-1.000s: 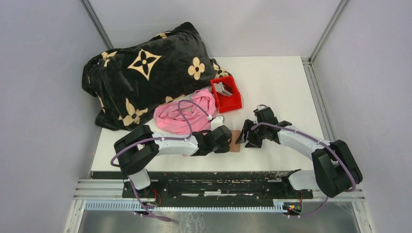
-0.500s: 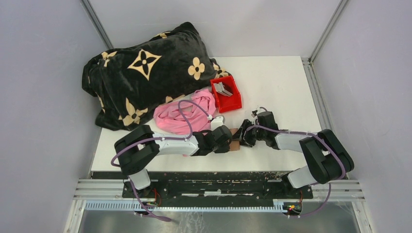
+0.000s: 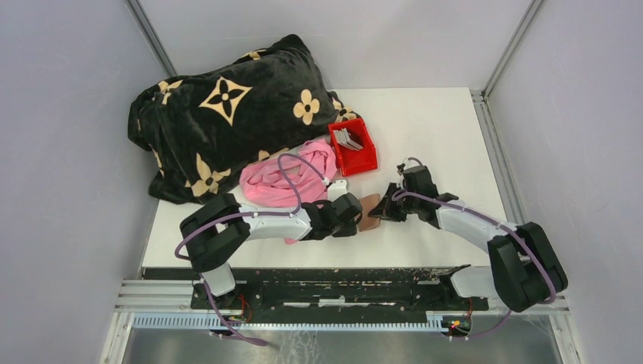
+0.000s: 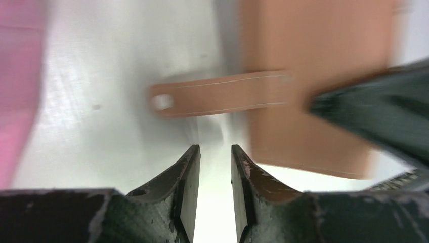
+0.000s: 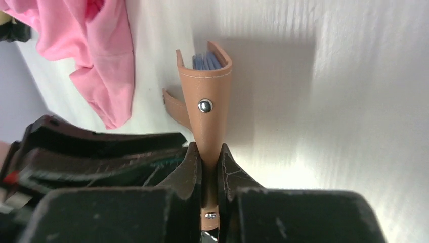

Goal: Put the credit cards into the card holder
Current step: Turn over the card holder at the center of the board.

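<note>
- card holder (image 5: 205, 96): brown leather, held on edge over the tabletop (image 3: 440, 129) between the arms, blue edges showing inside its fold
- right gripper (image 5: 209, 159): clamped on the holder's right edge, probably to present the slots
- left gripper (image 4: 215, 157): narrow gap, empty, near the loose snap tab (image 4: 217, 93)
- credit cards (image 3: 347, 139): grey stack in the red bin (image 3: 365, 161), apart from the holder

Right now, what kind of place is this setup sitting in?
Most likely a robot test cell, not a home: a white table boxed in by plain grey walls with metal frame posts, a mounting rail at its near edge, and staged props like a red bin and pink cloth.
</note>
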